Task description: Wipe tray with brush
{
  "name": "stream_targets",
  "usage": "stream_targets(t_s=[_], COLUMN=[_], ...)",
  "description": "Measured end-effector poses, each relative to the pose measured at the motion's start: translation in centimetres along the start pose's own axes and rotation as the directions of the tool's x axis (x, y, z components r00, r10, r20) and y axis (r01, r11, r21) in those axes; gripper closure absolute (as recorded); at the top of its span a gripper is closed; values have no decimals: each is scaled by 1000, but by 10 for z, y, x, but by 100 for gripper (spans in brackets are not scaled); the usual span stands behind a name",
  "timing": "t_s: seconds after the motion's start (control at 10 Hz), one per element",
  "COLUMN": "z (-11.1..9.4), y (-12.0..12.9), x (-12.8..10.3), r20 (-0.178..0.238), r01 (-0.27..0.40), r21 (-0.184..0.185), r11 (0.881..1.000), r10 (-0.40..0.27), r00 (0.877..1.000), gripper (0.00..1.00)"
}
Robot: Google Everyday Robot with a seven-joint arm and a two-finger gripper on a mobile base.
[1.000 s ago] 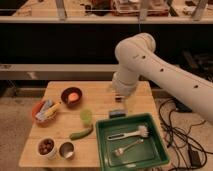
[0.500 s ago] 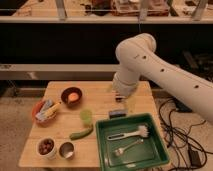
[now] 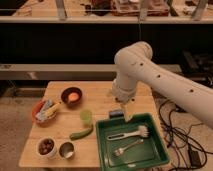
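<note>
A dark-green tray [image 3: 103,146] lies at the front right corner of the wooden table. Inside it, the white brush [image 3: 130,134] lies crosswise, bristle head to the right, and a silver fork [image 3: 128,147] lies just in front of it. My gripper [image 3: 122,114] hangs from the white arm over the tray's back rim, above and behind the brush handle. It is open and holds nothing.
Left of the tray lie a green vegetable [image 3: 81,134] and a light-green cup [image 3: 86,116]. Further left are a dark bowl with an orange item [image 3: 72,96], an orange bowl of packets [image 3: 45,110], a small bowl of brown pieces [image 3: 46,146] and a metal cup [image 3: 66,149]. Cables [image 3: 175,135] trail on the floor at right.
</note>
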Motion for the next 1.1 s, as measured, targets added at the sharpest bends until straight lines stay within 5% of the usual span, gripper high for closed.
stream_targets(t_s=[0.3,0.8,1.1], z=[42,167,181], y=[23,82,89], x=[3,19,22], r20=[11,3,1], r01=[-45,-146,-159], r21=[-45,-110,-112], r11=[998,983,981], r10=[45,148,160], r00=[999,989,987], gripper=[20,20,20])
